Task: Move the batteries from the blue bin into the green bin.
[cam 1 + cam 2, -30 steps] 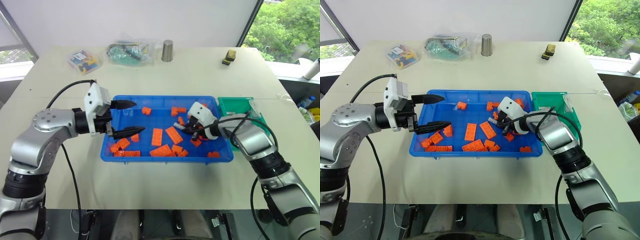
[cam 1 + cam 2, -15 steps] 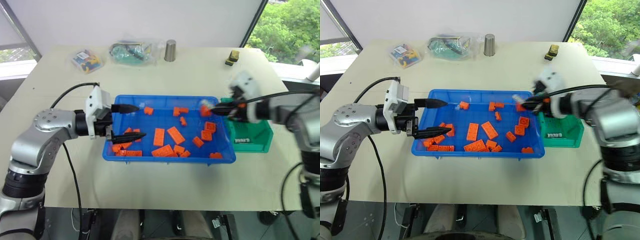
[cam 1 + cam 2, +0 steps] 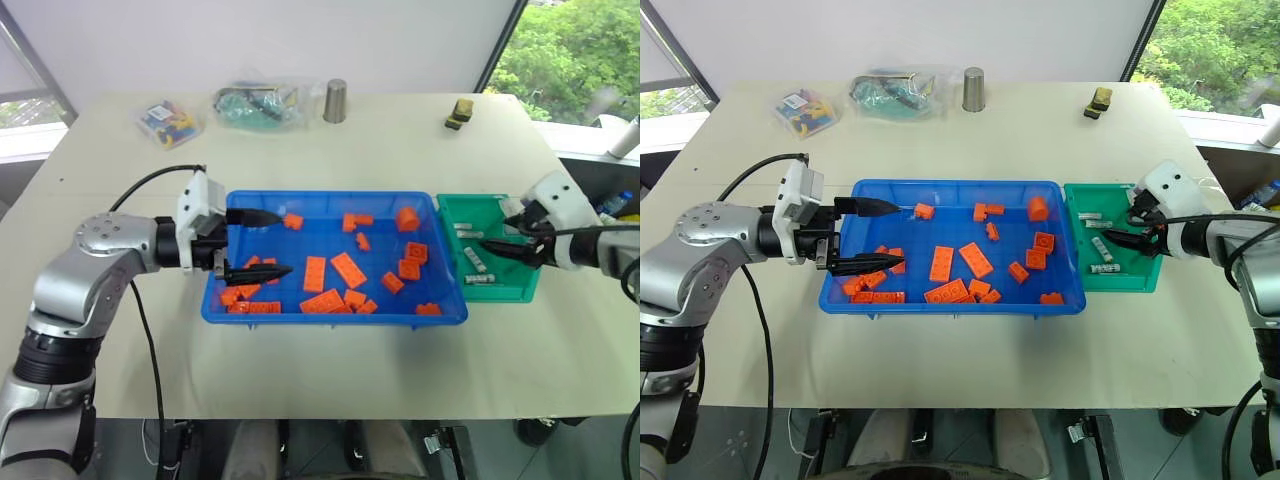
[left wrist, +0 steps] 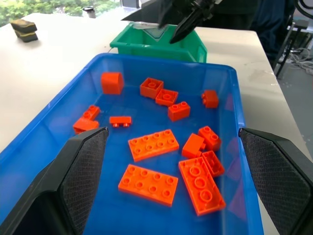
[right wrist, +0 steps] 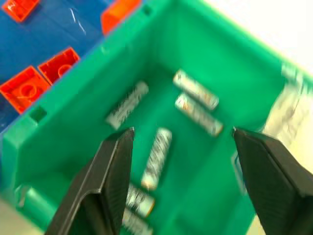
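The left gripper [image 3: 255,244] hangs over the near-left end of the blue bin [image 3: 320,196], its fingers [image 3: 250,215] spread wide apart and holding nothing. Just under and beyond those fingers lie orange bricks [image 4: 151,144], scattered flat across the bin floor; no battery can be made out among them.

Further off, the right gripper [image 3: 1130,227] sits above the green bin [image 5: 63,90], which stands touching the blue bin's right wall. Its fingers [image 5: 110,176] are apart and empty. Directly below and between them lie the batteries [image 5: 156,157], several silver-grey cells resting loose on the green floor, some side by side, one pair partly hidden at the near edge.

Judged from this, the blue bin may already be cleared of cells, though a brick could hide one.

The cells look rigid, smooth and small: likely dense for their size, prone to roll on the slick plastic and to slip from a pinch near an end. A hold across the middle of the barrel, fingers square to its length, looks safest.

Beyond both bins the worktop [image 3: 400,150] carries a metal cup [image 3: 334,101] and bagged parts [image 3: 255,104].
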You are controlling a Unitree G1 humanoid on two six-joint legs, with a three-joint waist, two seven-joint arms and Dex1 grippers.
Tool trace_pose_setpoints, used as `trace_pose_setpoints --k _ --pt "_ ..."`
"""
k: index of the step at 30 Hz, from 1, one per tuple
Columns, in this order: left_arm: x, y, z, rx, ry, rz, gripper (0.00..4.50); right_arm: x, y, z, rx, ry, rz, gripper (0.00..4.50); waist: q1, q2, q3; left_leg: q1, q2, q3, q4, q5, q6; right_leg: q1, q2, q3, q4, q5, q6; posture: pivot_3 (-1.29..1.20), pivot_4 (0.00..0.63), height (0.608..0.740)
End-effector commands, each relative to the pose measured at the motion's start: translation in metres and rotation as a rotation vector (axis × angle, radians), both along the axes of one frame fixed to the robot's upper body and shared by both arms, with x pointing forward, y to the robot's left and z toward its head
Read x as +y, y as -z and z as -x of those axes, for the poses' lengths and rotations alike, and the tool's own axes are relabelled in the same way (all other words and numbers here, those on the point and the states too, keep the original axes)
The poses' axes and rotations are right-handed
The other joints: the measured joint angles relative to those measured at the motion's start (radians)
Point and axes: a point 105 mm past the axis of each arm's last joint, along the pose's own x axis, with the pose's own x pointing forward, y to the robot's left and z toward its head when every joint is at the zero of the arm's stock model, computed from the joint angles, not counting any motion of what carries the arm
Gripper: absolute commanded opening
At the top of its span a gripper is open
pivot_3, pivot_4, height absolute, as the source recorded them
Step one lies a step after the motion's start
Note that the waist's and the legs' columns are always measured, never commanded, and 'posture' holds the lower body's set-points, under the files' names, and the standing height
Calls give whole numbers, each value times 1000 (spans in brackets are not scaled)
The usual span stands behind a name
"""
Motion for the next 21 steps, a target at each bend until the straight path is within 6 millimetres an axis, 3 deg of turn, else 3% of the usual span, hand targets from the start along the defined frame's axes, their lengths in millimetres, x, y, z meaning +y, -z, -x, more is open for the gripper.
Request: trace_pose_setpoints --k 1,4,7,10,15,21 --pt "13 -9 -3 -46 -35 -16 4500 -9 -25 16 -97 -167 -14 2965 4 0 0 0 0 0 0 0 0 0 0 0 0 0 0 0 150 739" --pt "30 -7 -8 -46 -99 -62 4500 -31 -34 28 -70 -225 -2 2965 1 0 0 0 0 0 1 0 0 1 -1 0 0 0 0 0 150 739" --pt "66 -4 -10 -25 -182 -137 4500 -74 -47 36 -27 -168 -40 2965 -8 1 1 1 0 1 1 0 0 1 -1 0 0 0 0 0 150 739" --pt "91 -9 -11 -26 -236 -176 4500 -90 -45 43 31 -169 -22 2965 -11 2 1 3 1 3 -1 0 0 1 0 0 0 0 0 0 150 739" --pt "118 -21 -19 -52 -328 -192 4500 -91 -41 42 61 -206 -38 2965 -9 4 2 3 2 4 -1 0 0 1 -1 0 0 0 0 0 150 739" --pt "126 -23 -24 -76 -371 -188 4500 -82 -35 32 28 -239 -46 2965 -5 4 2 2 1 4 0 0 0 0 -1 0 1 0 0 0 150 739"
